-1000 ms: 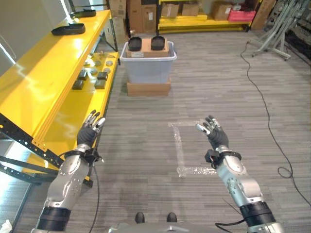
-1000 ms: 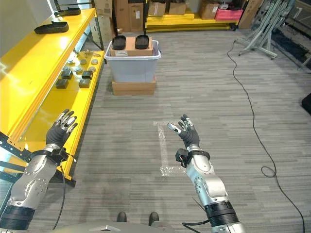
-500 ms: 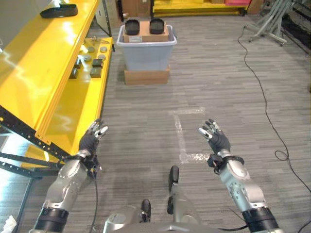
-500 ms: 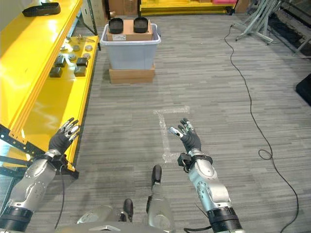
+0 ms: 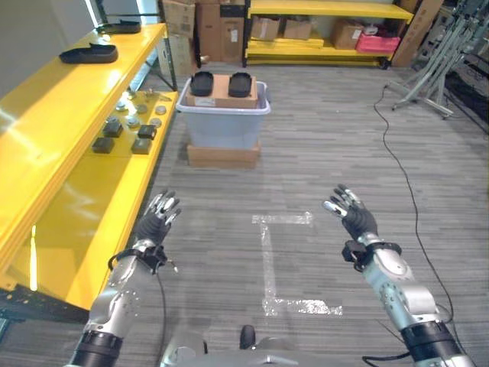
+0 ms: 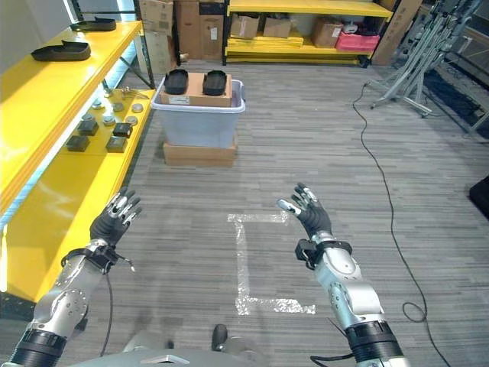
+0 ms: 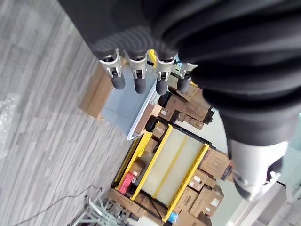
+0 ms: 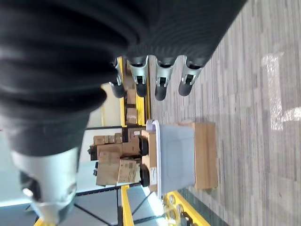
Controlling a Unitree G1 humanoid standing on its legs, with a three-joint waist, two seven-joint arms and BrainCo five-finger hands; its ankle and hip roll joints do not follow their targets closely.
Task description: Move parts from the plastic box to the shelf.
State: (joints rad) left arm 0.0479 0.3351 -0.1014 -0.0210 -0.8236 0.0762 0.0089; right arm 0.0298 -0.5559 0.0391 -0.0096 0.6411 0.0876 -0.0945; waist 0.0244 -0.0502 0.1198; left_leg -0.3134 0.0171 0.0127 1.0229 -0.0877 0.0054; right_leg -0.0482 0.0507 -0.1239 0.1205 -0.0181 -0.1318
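Observation:
A translucent grey plastic box (image 5: 223,121) stands on a flat cardboard base across the floor, well ahead of both hands. On top of it lies a brown carton with two black parts (image 5: 202,82) (image 5: 240,81). The yellow shelf (image 5: 46,115) runs along the left; several small dark parts (image 5: 141,144) rest on its lower level and black trays (image 5: 89,53) on its upper one. My left hand (image 5: 155,224) hovers open beside the shelf's edge, holding nothing. My right hand (image 5: 354,220) is raised open over the bare floor, also holding nothing. The box (image 8: 181,156) appears beyond its fingers in the right wrist view.
Clear tape (image 5: 267,260) marks a rough square on the grey plank floor between my hands. A black cable (image 5: 401,176) snakes along the right. Yellow racking with cardboard boxes (image 5: 306,30) lines the back wall, and metal stands (image 5: 443,61) are at the far right.
The view has lifted and moved forward, so the box and shelf now sit closer. Both hands stay open and empty in much the same pose.

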